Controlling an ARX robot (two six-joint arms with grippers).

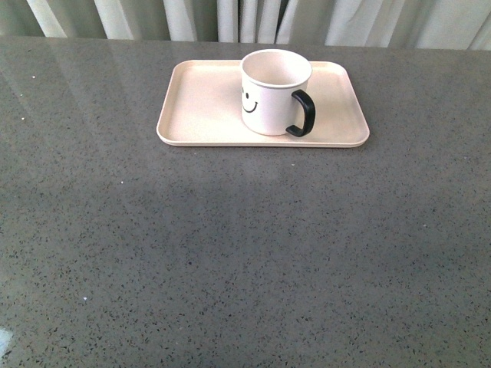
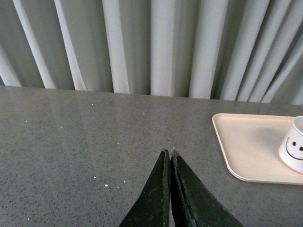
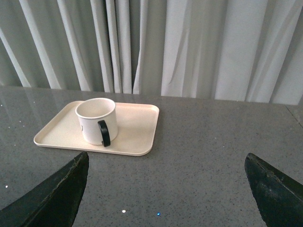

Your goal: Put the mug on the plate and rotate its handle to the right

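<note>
The left claw [image 2: 169,153] is clenched, its dark tips pressed together above the grey desk [image 2: 94,142]; the plate [image 2: 246,142] and the mug [image 2: 296,151] (smiley face showing) lie off to one side. In the right wrist view, the right claw [image 3: 165,158] is released, fingers [image 3: 61,189] spread wide, well apart from the plate. In the front view, the mug stands upright near the plate's middle, its handle [image 1: 301,113] pointing right.
</note>
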